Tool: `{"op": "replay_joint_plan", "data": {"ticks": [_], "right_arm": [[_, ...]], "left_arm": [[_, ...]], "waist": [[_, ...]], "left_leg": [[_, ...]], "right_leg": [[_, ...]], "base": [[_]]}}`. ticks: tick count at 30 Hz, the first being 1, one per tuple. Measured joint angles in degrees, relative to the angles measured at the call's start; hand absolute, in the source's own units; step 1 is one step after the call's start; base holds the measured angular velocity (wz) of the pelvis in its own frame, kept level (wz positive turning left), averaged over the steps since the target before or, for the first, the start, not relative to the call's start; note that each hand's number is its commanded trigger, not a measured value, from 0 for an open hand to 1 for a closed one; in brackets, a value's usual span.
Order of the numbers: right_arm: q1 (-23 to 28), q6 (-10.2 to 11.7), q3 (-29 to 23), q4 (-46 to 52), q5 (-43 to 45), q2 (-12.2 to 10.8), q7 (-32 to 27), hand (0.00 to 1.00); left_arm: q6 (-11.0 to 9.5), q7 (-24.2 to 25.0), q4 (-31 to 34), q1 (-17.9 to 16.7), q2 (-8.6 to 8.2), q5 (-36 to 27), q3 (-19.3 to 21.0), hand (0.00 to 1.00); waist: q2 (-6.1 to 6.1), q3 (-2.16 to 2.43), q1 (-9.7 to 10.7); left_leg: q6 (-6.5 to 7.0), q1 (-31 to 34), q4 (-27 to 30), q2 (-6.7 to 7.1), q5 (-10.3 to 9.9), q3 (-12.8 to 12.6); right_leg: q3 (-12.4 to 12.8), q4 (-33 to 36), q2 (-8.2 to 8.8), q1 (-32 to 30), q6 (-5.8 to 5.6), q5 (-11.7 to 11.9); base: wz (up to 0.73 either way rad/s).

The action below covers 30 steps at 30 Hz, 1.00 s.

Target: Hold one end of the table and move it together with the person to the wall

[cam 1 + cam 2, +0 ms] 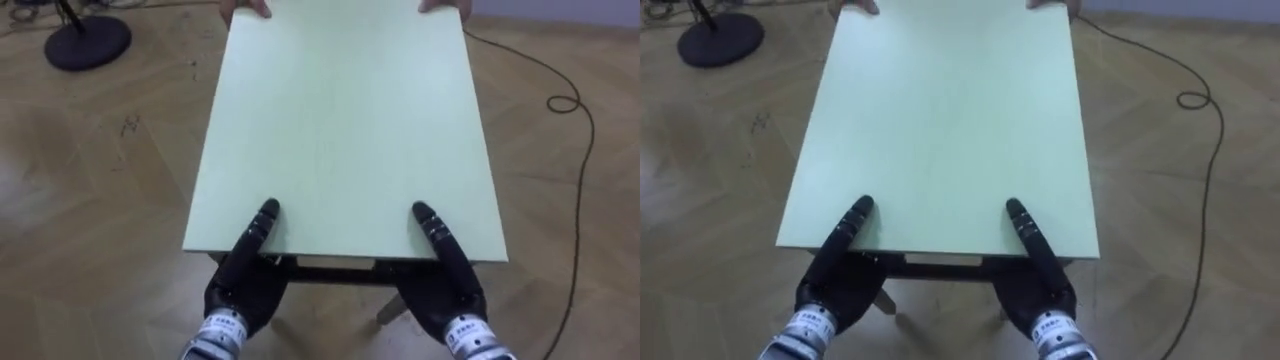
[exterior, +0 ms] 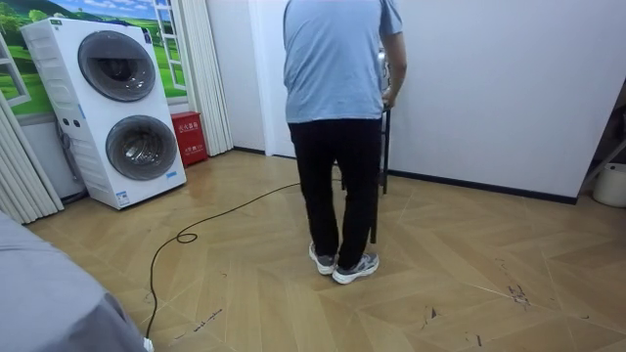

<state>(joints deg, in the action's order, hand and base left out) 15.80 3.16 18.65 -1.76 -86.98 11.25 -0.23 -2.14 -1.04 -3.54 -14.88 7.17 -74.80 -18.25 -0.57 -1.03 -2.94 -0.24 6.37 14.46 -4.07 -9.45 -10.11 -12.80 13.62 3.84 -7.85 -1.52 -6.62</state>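
The left hand (image 1: 243, 285) and the right hand (image 1: 447, 288) each clamp the near edge of the pale green table (image 1: 340, 130), thumb on top and fingers underneath. At the far edge, a person (image 2: 337, 78) grips the tabletop with 2 hands. A black cable (image 1: 583, 150) lies on the floor beyond.

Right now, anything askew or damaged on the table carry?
Nothing stands out. The pale green rectangular tabletop looks unmarked; the left hand and right hand meet its near edge, a person's hands its far edge.
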Motion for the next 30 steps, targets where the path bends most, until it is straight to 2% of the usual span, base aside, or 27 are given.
{"op": "replay_joint_plan", "data": {"ticks": [7,11,16,19,22,24,25,26,27,28,29,30], "right_arm": [[0.1,0.0,0.3,0.0,-0.2,0.1,0.0,1.00],[0.1,-0.1,0.3,0.0,-0.4,0.4,0.0,1.00],[0.0,-0.2,0.3,0.1,-0.4,0.7,0.0,1.00],[0.4,-0.2,0.3,0.1,0.0,1.1,0.0,1.00],[0.6,0.2,0.4,0.3,0.5,0.7,0.0,1.00],[0.6,0.4,0.4,0.4,0.6,0.7,0.0,1.00],[0.6,0.4,0.5,0.4,0.5,0.8,0.0,1.00],[0.7,0.4,0.5,0.4,0.4,0.7,0.0,1.00],[1.0,0.5,0.5,0.4,0.3,0.7,0.1,1.00],[1.2,0.5,0.5,0.4,0.3,0.7,0.2,1.00],[1.6,0.6,0.4,0.4,0.3,0.5,0.3,1.00],[2.1,0.6,0.2,0.4,0.3,0.1,0.5,1.00]], "left_arm": [[-0.6,0.3,0.1,-0.4,0.17,0.0,0.0,1.00],[-0.6,0.2,0.2,-0.4,0.38,0.0,-0.1,1.00],[-0.5,0.1,0.2,-0.4,0.39,-0.9,-0.2,1.00],[-0.3,0.0,0.2,-0.8,0.31,-0.9,-0.4,1.00],[-0.3,-0.1,0.2,-0.9,0.33,-0.9,-0.7,1.00],[-0.3,-0.2,0.2,-0.9,0.25,-1.1,-0.7,1.00],[-0.3,-0.2,0.2,-0.9,0.24,-1.2,-0.7,1.00],[-0.3,-0.2,0.2,-0.9,0.26,-1.2,-0.7,1.00],[-0.3,-0.2,0.2,-0.9,0.32,-1.1,-0.8,1.00],[-0.2,-0.2,0.2,-0.9,0.43,-1.1,-0.9,1.00],[0.0,-0.2,0.2,-0.9,0.67,-1.1,-1.0,1.00],[0.1,-0.4,0.2,-0.8,0.52,-0.8,-1.2,1.00]], "waist": [[-0.06,-0.03,-0.6],[-0.62,-0.09,-0.6],[-1.77,-0.10,-1.3],[-2.56,-0.11,-1.4],[-2.37,-0.12,-1.7],[-2.06,-0.33,-2.2],[-2.02,-0.38,-2.2],[-2.04,-0.54,-1.9],[-1.70,-0.78,-1.5],[-1.62,-0.83,-1.4],[-1.33,-1.00,-0.8],[-1.21,-1.21,0.5]], "left_leg": [[-0.12,0.1,0.3,-0.11,-0.1,2.4],[-0.17,0.2,0.3,0.01,-0.1,4.2],[-0.15,0.1,0.3,0.05,-0.1,4.2],[-0.09,-0.7,0.3,0.42,-0.1,4.2],[0.03,-0.9,0.4,1.90,-0.1,4.1],[0.19,-1.0,1.1,3.61,-0.2,4.0],[0.36,-1.0,1.2,3.98,-0.3,4.0],[1.29,-1.1,1.2,4.44,-0.6,4.0],[1.79,-1.3,1.2,5.03,-0.6,4.1],[2.10,-1.3,1.3,5.23,-0.7,4.3],[2.56,-1.2,2.0,5.93,-0.9,6.5],[3.02,-0.8,3.4,6.11,-1.3,9.4]], "right_leg": [[-2.0,0.5,-0.01,1.4,0.02,0.0],[-4.4,1.3,0.30,2.2,0.02,0.0],[-4.9,1.5,0.43,3.1,0.01,0.0],[-6.4,3.7,1.40,3.7,-0.03,0.0],[-7.0,8.3,3.77,2.9,-0.84,-2.2],[-7.2,12.5,6.33,2.1,-1.47,-4.1],[-7.2,13.7,6.89,1.9,-1.60,-4.5],[-7.1,16.0,7.72,1.7,-2.05,-4.9],[-6.2,18.2,8.45,1.5,-2.14,-5.4],[-5.5,19.4,8.64,1.4,-2.15,-5.4],[-4.0,22.1,9.05,0.8,-2.15,-5.4],[-1.5,24.1,8.68,-0.1,-1.83,-5.9]], "base": [[0.25],[0.32],[0.22],[0.34],[0.34],[0.30],[0.52],[0.65],[0.68],[0.74],[0.88],[0.97]]}}
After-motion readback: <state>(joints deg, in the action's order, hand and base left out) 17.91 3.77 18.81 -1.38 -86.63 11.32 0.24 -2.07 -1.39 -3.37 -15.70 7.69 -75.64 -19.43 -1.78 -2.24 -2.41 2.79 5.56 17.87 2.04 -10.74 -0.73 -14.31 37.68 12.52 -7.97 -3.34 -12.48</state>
